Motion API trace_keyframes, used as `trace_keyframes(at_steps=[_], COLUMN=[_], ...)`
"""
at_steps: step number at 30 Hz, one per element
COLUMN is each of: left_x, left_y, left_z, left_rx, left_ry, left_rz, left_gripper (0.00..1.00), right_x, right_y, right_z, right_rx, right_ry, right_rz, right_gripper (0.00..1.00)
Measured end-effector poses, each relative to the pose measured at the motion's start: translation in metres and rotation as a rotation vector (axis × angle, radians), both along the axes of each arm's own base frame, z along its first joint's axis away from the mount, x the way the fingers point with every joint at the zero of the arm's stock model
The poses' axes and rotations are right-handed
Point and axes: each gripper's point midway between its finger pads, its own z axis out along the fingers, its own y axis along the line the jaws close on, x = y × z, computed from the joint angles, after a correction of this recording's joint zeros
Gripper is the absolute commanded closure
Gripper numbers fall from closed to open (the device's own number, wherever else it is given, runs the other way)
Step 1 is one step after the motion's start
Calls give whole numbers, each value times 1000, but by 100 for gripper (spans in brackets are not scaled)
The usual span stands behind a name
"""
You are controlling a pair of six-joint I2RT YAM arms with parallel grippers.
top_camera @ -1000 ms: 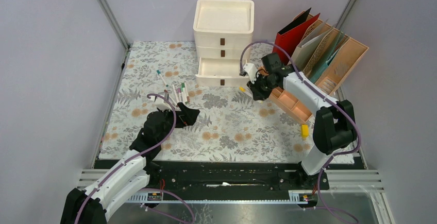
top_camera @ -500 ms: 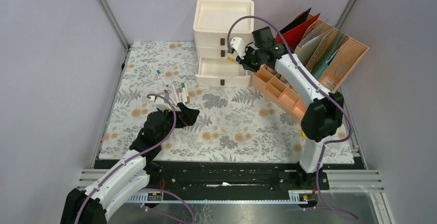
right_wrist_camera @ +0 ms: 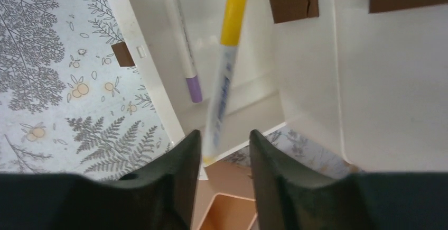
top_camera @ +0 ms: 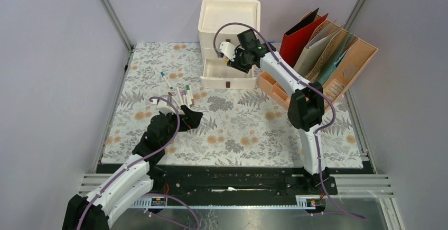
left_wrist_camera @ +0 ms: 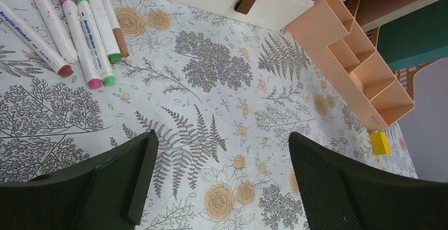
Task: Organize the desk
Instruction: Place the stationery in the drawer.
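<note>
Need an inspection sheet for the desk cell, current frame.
Surface: pale fern-and-flower cloth desk, flat, no spills seen.
Job's things: white three-drawer plastic unit, bottom drawer open, purple marker inside; yellow-capped marker blurred above it.
Clutter: loose coloured markers on cloth; small yellow block beside peach compartment tray.
Grippers: left gripper fingers open, near loose markers; right gripper fingers parted over the drawer, not clamping the yellow-capped marker.
Cables: purple cables loop off both arms, no snag seen.
Surroundings: grey walls, metal rails, peach file rack of folders back right.
</note>
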Motion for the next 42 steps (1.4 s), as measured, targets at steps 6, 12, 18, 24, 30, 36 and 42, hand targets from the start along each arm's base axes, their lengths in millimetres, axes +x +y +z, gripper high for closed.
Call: trace_keyframes(at_steps=[6,12,18,24,30,36,42], left_x=[1,4,8,19,37,58,70], left_y=[2,6,11,16,28,47,73], left_z=[-1,-7,-15,-8,10,2,-30], left_rx=[3,10,18,19,31,105,194], left_ry=[3,24,55,59,51,141,272], left_rz=[9,32,51,79,142,261,391], left_gripper=[1,1,2,2,7,24,48], right_x=[-3,-52,-142,-210,-225,-226,-230], right_y=[3,3,-14,-38,-54,-50,-46], right_z=[-10,-2,28,36,32,34,34], right_rx=[30,135,256,328,419,477,497], right_ry=[50,178,273,300,325,335,346], right_rz=[-43,-55,3,59,63,97,116], right_gripper=[37,34,30,25,23,23,23])
